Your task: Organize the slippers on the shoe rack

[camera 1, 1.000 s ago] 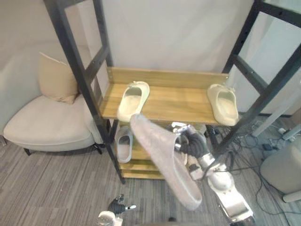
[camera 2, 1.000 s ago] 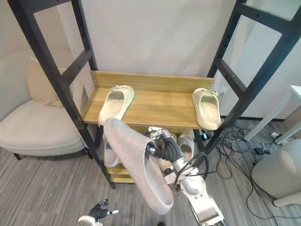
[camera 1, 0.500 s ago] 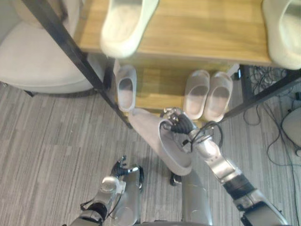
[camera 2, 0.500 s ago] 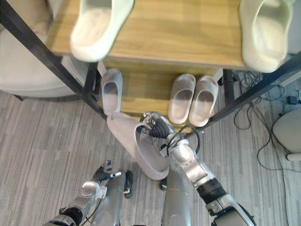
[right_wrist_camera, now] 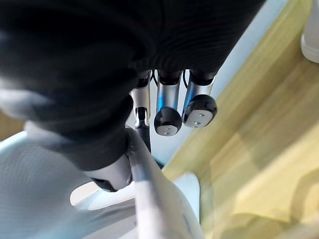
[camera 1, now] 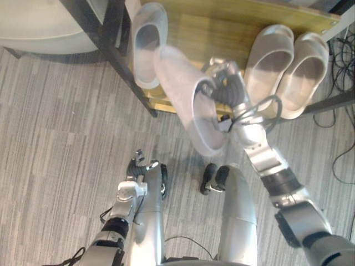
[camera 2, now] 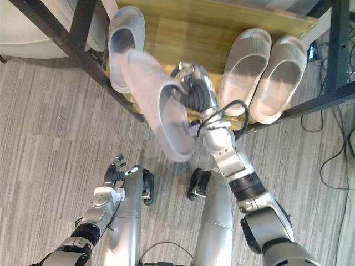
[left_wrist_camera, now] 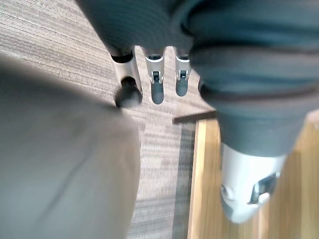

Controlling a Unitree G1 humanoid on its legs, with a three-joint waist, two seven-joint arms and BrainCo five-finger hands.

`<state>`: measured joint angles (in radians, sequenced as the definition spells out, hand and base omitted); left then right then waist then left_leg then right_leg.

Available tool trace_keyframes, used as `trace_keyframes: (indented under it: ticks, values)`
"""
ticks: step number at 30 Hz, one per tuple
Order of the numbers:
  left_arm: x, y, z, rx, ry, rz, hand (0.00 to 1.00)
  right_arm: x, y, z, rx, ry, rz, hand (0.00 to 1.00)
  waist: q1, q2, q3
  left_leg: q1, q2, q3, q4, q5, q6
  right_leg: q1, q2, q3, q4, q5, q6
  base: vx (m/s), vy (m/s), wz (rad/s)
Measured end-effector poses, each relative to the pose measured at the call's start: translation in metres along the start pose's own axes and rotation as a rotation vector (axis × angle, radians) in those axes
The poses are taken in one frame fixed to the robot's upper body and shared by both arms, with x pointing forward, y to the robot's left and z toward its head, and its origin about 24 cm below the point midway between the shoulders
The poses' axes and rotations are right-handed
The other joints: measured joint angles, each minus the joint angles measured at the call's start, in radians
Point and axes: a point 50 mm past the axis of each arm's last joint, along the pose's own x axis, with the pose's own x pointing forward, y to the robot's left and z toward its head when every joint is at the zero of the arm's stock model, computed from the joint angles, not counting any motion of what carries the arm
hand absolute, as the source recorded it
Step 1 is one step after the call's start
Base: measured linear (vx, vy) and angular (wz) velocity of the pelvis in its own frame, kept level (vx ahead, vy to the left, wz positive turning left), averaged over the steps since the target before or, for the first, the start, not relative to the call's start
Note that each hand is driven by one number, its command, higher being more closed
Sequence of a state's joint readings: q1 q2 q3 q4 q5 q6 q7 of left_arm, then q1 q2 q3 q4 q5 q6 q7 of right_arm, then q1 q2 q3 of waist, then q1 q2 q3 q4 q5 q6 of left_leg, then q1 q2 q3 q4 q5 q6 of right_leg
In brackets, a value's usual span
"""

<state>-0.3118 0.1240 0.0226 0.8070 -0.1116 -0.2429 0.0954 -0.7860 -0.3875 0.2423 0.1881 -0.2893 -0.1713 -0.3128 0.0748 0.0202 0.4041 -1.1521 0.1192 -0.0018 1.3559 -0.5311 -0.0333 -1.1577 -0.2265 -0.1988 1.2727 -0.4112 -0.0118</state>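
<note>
Head camera had tipped lower since half a second back. The grey slipper had advanced over the lower shelf front edge, its toe beside a single slipper, with a pair further right. Shelf back was cut off. Right hand pinched the grey slipper's rim, some fingertips hidden inside. Left hand hung loose, low down.

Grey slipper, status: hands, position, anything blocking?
Right hand shut on grey slipper, tilted above lower shelf's front edge. Left hand open, low, idle. Lone slipper left, pair right; gap between unblocked.
</note>
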Motion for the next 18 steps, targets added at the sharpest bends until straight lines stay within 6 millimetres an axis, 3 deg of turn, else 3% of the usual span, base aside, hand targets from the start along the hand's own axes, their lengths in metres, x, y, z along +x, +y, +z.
trace_keyframes:
  ticks: [2,7,12,18]
  values:
    - [0.003,-0.001,0.005,-0.01,-0.013,0.007,0.0,0.007,-0.014,-0.011,-0.028,0.067,-0.088,1.0,0.011,0.0,0.0,-0.02,0.0,-0.01,0.012,0.001,-0.003,-0.01,-0.006,-0.012,0.019,-0.01,-0.013,0.08,-0.023,0.18]
    - [0.005,-0.003,0.01,-0.024,-0.027,0.022,0.0,0.03,-0.032,-0.015,-0.024,0.127,-0.237,1.0,0.023,-0.001,-0.001,-0.042,0.004,-0.009,0.01,0.001,-0.003,-0.031,-0.009,-0.018,0.022,-0.016,-0.018,0.05,-0.015,0.04]
    - [0.006,-0.006,0.012,-0.049,-0.03,0.029,0.0,0.039,-0.047,-0.027,-0.025,0.215,-0.345,1.0,0.033,-0.002,-0.004,-0.056,-0.002,-0.021,0.007,0.005,-0.009,-0.031,-0.021,-0.037,0.021,-0.022,-0.023,0.03,0.004,0.08]
    - [0.006,-0.009,0.01,-0.068,-0.017,0.035,0.0,0.046,-0.044,-0.041,0.012,0.322,-0.381,1.0,0.041,-0.015,-0.035,-0.084,-0.017,-0.037,-0.014,0.022,-0.027,-0.048,-0.035,-0.057,0.013,-0.024,-0.028,0.04,-0.01,0.13]
